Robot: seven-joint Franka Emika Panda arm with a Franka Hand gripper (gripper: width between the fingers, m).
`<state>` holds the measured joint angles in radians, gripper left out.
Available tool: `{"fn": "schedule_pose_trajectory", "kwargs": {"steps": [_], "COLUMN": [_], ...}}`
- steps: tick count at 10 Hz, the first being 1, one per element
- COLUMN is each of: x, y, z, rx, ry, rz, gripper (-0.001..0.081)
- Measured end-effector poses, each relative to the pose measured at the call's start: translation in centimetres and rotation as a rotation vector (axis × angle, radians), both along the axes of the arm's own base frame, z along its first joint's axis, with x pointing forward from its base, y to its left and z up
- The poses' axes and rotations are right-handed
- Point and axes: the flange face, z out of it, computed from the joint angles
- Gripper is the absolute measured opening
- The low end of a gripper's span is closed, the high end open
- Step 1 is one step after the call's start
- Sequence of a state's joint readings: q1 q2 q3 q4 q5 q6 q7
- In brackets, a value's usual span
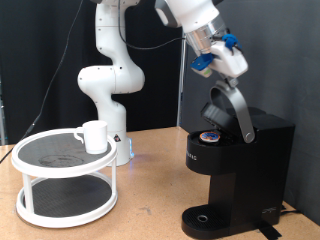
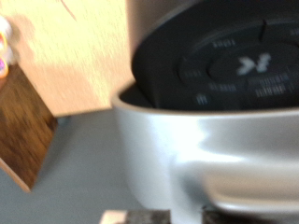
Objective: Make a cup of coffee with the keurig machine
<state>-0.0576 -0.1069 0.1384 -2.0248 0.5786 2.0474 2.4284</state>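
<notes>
Matte-black keurig machine (image 1: pixel 232 165) stands lid (image 1: pixel 228 108) raised, pod (image 1: pixel 210 137) seated; hand (image 1: pixel 212 68) above the lid, gripper shut. Cup (image 1: pixel 95 136) waits on rack (image 1: pixel 65 170).

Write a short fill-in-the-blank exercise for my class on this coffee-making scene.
1. The keurig machine has its lid ____.
2. The cup stands on the ____ shelf of the white rack.
3. The pincer is above the machine's ____.

Missing words: open; top; lid
</notes>
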Motion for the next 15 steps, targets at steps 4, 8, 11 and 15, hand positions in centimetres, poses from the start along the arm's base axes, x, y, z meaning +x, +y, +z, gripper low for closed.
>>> {"fn": "schedule_pose_trajectory", "kwargs": {"steps": [4,8,11,15], "x": [1.2,1.5,2.1,1.9], "y": [-2.6,-3.1,-3.1,-1.6], "z": [-2.3,-6.6,-6.3,-0.6], "rx": [-0.023,-0.042,0.106,0.338], "ry": [0.024,0.050,-0.084,-0.207], "rz": [-0.036,-0.005,-0.029,-0.019], "gripper": [0.0000,0.0000,0.0000,0.0000]}}
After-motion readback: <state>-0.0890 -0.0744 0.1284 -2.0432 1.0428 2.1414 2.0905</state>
